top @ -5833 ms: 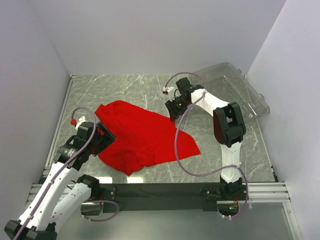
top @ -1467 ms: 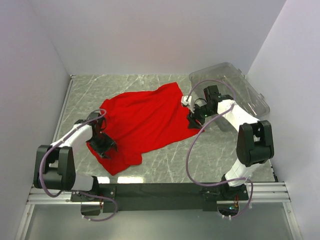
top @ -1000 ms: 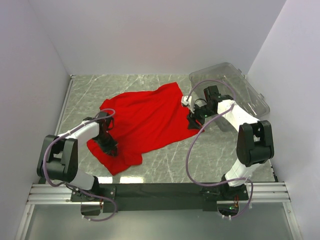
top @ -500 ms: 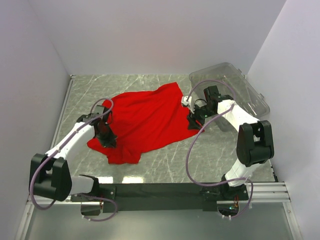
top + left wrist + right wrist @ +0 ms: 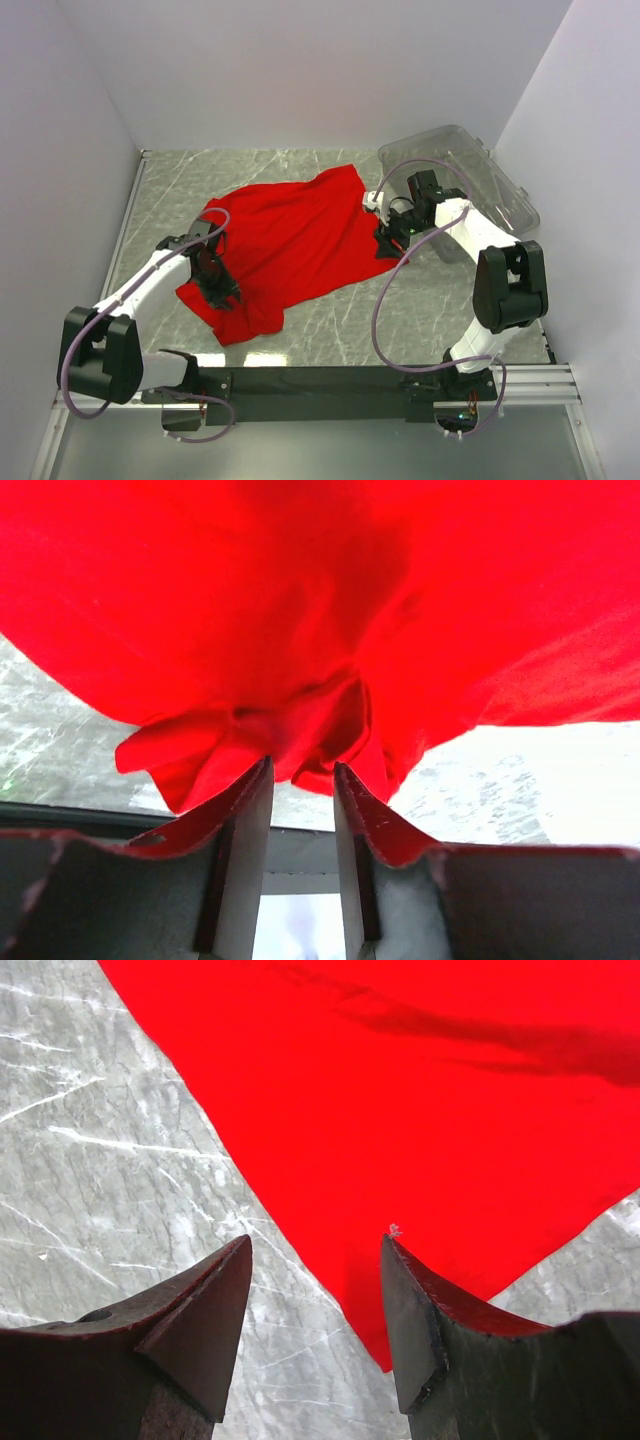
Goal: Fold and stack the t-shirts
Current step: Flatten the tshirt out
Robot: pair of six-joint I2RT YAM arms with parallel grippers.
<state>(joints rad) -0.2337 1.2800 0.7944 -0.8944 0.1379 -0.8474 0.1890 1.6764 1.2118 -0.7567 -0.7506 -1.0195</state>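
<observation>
L gripper (image 5: 302, 772) is narrow, empty just above a bunched fold of the t-shirt (image 5: 290, 235) (near-left edge). R gripper (image 5: 315, 1248) stands wide over its right corner; bare table (image 5: 420, 310) in front.

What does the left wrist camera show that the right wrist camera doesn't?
Only the left wrist view: the left fingers slightly apart, empty, over a bunched fold of the red t-shirt. Only the right wrist view: the right fingers spread wide, gripping nothing, over a flat pointed corner of the cloth. Both: the red t-shirt and the grey marbled table.
</observation>
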